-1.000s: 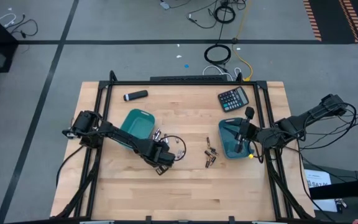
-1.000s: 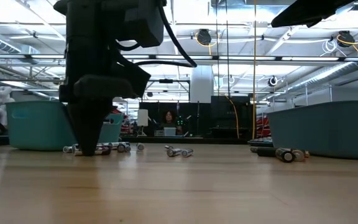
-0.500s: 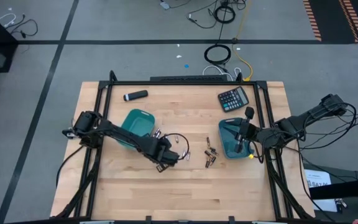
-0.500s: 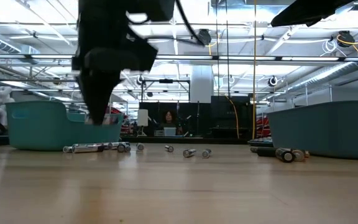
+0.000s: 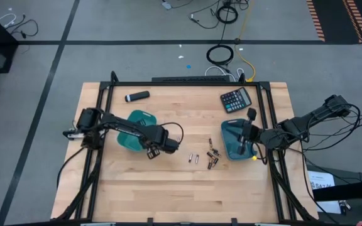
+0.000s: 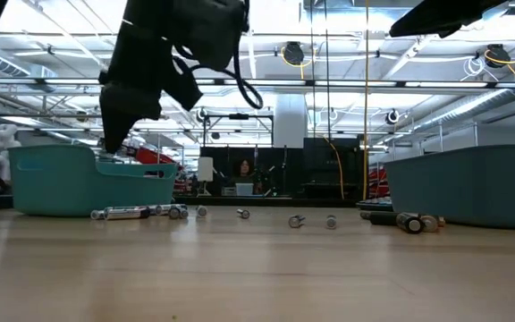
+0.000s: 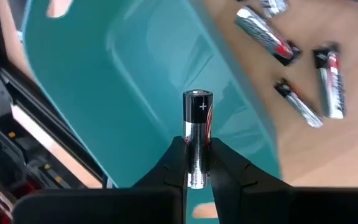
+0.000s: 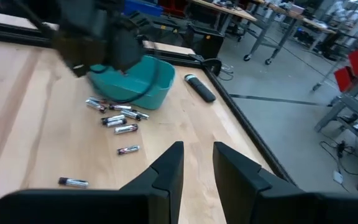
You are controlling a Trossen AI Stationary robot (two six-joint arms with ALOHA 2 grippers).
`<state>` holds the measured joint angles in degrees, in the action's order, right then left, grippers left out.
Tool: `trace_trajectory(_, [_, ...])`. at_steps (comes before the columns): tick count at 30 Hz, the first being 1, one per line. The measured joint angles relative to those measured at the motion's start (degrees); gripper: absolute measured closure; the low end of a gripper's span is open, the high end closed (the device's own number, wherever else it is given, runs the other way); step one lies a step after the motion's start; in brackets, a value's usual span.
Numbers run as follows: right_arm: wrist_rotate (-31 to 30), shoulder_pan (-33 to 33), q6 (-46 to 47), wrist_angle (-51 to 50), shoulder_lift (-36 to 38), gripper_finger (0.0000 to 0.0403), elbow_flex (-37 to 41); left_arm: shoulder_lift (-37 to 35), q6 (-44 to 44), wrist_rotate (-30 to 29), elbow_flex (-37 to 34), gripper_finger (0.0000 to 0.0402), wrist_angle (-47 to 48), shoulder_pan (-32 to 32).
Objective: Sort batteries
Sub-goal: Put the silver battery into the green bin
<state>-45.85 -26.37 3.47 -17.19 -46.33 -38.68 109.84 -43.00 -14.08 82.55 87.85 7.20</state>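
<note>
Two dark jointed arms, black looping cables, black gripper fingers

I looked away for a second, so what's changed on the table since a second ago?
The left pincer, gripping a battery, lifted and swung back over the left tray. Two loose batteries rolled toward the right. The right pincer stayed over the right tray.
</note>
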Motion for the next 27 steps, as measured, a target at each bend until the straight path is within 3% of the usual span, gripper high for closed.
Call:
trace_trajectory(2, [1.35, 0.0, -0.13, 0.22, 0.0, 0.0325, 0.0, 0.0, -0.07, 0.99, -0.01, 0.0324, 0.12, -1.07])
trace_trajectory(7, [1.93, 0.02, -0.14, 0.2, 0.0, 0.0325, 0.0, 0.0, 0.05, 1.85, -0.01, 0.0189, 2.1, -2.41])
trace_trajectory(10, [2.24, 0.02, -0.14, 0.18, 0.0, 0.0325, 0.0, -0.09, 0.35, 2.58, 0.1, 0.0147, 2.16, -2.71])
trace_trajectory(15, [2.27, 0.02, -1.32, -0.97, 0.0, 0.0325, 0.0, -0.26, -0.96, 4.9, 3.55, 0.0136, -2.27, -2.0])
trace_trajectory(22, [8.71, 1.24, -1.35, -7.71, -0.17, 0.0325, 0.0, -0.31, -4.31, 6.6, 6.07, 0.0134, -22.23, 3.57])
trace_trajectory(27, [8.55, 2.52, -2.3, -8.06, -0.96, 0.0325, 0.0, 0.32, -6.53, 4.04, 6.07, 0.0134, -36.26, 6.19])
